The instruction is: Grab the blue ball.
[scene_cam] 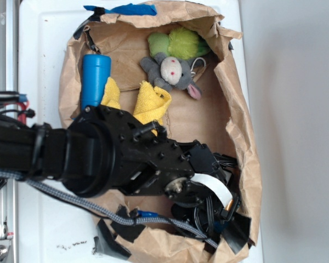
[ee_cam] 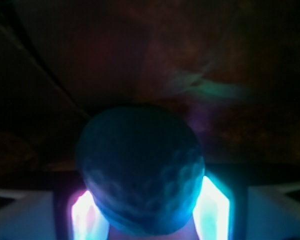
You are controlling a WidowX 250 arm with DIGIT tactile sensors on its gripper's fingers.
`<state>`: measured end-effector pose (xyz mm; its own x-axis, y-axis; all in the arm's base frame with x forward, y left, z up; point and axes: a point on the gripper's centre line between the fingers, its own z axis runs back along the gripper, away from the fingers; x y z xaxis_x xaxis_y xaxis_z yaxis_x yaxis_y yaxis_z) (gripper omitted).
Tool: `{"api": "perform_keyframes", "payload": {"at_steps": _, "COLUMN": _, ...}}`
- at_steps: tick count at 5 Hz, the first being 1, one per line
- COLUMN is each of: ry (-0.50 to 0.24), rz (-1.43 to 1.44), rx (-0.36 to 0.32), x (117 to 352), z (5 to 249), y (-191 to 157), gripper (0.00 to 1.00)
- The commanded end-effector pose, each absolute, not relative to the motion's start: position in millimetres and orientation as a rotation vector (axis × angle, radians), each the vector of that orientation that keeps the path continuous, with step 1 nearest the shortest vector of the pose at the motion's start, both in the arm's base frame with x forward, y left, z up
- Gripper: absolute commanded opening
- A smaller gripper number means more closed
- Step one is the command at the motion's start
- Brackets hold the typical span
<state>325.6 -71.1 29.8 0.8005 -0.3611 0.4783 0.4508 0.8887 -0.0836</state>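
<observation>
- Brown paper bag (scene_cam: 238,104): standing open at the top, its walls forming a ring; it walls in every item, which seems the reason nothing rolls off. The jaws work at its lower end, deep against the crumpled wall.
- Robot arm (scene_cam: 98,156): black, reaching in over the bag's left wall and bent down over the lower corner, so that it hides the spot under the jaws from the exterior view.
- Blue cylinder (scene_cam: 94,79): tall, plain, lying well apart from the jaws at the far end of the bag; not the target.
- Yellow cloth (scene_cam: 152,101): bunched beside the cylinder, behind the arm, well clear of the jaws.
- Green plush (scene_cam: 181,43) and grey plush mouse (scene_cam: 172,71): touching each other at the far end, well apart from the jaws.
- Gripper (ee_cam: 146,212): seen clearly only in the wrist view; the two fingers (ee_cam: 212,210) stand narrow, one at each side of the ball, apparently pressed against it. Judged a closing or closed hold, placed low on the ball's flanks to stop it squirting out.
- Blue ball (ee_cam: 140,170): directly between the jaws, filling the gap. Round, medium blue turned dark teal in the dim light, surface dimpled like a golf ball. Hidden under the arm in the exterior view.
</observation>
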Motion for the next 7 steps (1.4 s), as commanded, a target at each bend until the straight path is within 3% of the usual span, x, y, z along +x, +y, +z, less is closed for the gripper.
{"api": "perform_keyframes", "payload": {"at_steps": 1, "ry": -0.537, "rz": -0.385, "rx": -0.205, "x": 331, "z": 60, "y": -62, "gripper": 0.0}}
{"api": "perform_keyframes", "payload": {"at_steps": 4, "ry": -0.358, "rz": -0.353, "rx": -0.125, "x": 296, "z": 95, "y": -12, "gripper": 0.0}}
{"api": "perform_keyframes", "payload": {"at_steps": 6, "ry": -0.124, "rz": -0.311, "rx": 0.067, "x": 281, "z": 115, "y": -10, "gripper": 0.0}}
{"api": "perform_keyframes", "payload": {"at_steps": 7, "ry": -0.128, "rz": -0.282, "rx": 0.09, "x": 279, "z": 125, "y": -9, "gripper": 0.0}}
